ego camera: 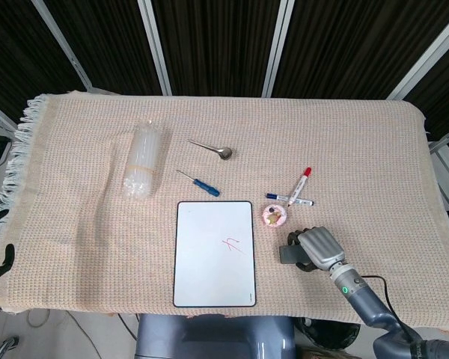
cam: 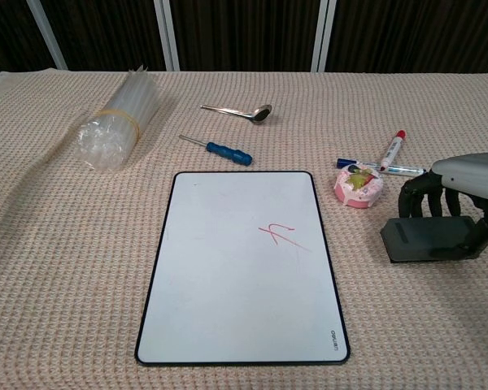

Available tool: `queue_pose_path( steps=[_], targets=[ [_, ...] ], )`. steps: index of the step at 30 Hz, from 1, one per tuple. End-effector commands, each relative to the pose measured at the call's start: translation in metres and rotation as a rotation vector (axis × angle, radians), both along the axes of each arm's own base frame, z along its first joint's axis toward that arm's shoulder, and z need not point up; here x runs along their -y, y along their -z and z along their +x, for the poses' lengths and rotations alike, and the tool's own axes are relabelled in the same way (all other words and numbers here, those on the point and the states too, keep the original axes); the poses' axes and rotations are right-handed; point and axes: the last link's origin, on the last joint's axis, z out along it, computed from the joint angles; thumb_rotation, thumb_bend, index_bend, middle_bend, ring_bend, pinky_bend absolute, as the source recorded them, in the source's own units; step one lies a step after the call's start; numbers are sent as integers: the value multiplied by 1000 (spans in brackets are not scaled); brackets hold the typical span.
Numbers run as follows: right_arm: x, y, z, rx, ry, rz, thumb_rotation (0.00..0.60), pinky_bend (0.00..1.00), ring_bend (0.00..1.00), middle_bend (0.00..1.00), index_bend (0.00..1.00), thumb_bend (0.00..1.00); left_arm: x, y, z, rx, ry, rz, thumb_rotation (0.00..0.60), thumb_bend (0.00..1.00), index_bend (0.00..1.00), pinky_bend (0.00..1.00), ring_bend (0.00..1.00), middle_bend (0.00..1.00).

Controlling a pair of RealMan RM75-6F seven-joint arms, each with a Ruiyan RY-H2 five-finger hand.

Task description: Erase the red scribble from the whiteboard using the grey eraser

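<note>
Our right hand point(cam: 459, 193) is at the right side of the table, and its dark fingers point(cam: 423, 197) curl down over the flat grey block eraser point(cam: 429, 239); we judge that it grips the eraser, with the fingers on the far edge and the thumb side hidden at the right, though the chest view does not show the contact fully. The eraser looks raised on its edge, long axis running left to right, its broad face toward the chest camera. From the hand, the white rectangular whiteboard with black rim point(ego camera: 213, 253) lies to the left, well apart, its long axis running from the far side toward the robot. The short red scribble point(cam: 281, 237) sits in the right half of the board, so it is the part nearest to our right hand, almost straight to the left at the same depth. Our left hand is visible only at the far left edge of the head view, off the table, so the right one must do this work. Between the hand and the board, a little farther back, stands a small round pink dish with yellowish pieces point(cam: 358, 186), and behind it two crossed marker pens point(cam: 390, 154), one with a red cap. We judge that the direct way to the left passes in front of the dish and is open, over the beige woven cloth point(ego camera: 82, 224).
</note>
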Motion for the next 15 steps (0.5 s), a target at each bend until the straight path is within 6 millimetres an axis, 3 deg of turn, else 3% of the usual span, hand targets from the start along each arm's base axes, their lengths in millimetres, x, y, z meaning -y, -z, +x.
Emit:
queue_pose_path(
  steps=[1, 6, 15],
  targets=[
    [3, -2, 7, 2, -20, -5, 600, 515, 469, 489, 530, 472, 0, 0, 0, 2, 1, -1, 600, 480, 151, 44, 0, 6],
    [9, -3, 25, 15, -58, 0, 600, 525, 477, 499, 536, 478, 0, 0, 1, 6, 2, -2, 600, 480, 151, 44, 0, 6],
    [22, 8, 76, 97, -89, 63, 600, 535, 480, 500, 537, 478, 1, 0, 2, 14, 6, -5, 600, 480, 151, 44, 0, 6]
  ],
)
